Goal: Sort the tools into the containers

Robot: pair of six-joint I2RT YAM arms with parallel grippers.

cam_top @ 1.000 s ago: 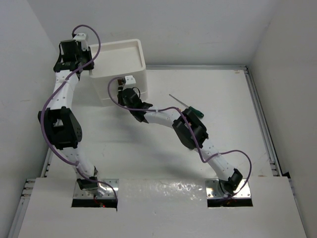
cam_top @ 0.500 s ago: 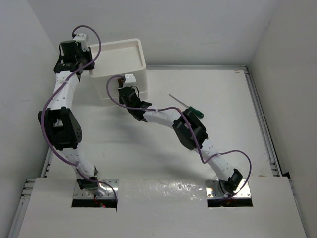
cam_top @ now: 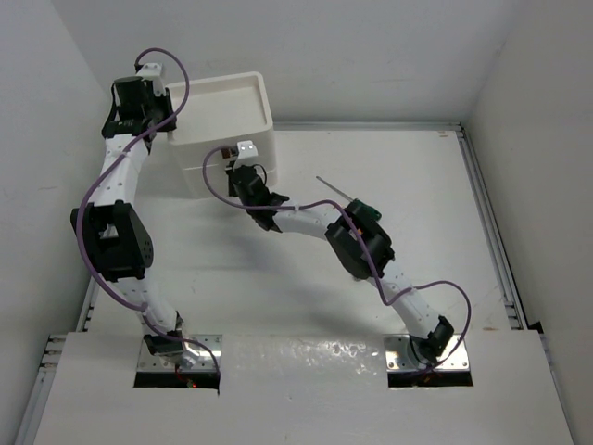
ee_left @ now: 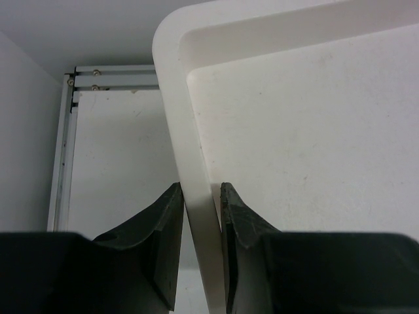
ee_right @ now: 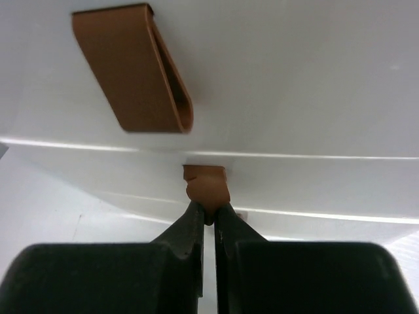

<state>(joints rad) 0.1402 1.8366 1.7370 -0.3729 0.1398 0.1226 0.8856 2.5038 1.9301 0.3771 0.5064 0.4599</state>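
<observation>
Screwdriver [cam_top: 367, 209] comes first: it has a dark green handle and a thin metal stick. It lies on the tabletop [cam_top: 435, 241], right by the elbow of my right arm [cam_top: 357, 246], and the elbow hides part of the handle. The screwdriver lies apart from the white box [cam_top: 222, 111], off to the box's right side.

Farther out, my right hand [ee_right: 209, 210] is at the front of the white box. Its two fingers are pressed tight together on the lower brown tab [ee_right: 205, 178], pinching it. The upper brown tab [ee_right: 134, 69], a flat loop, sticks out of the box front above it.

Farthest out, my left hand [ee_left: 200, 191] is at the left edge of the white box. It pinches the thin white wall [ee_left: 171, 85] of the top tray [ee_left: 294, 144], with one finger outside the wall and one finger inside.
</observation>
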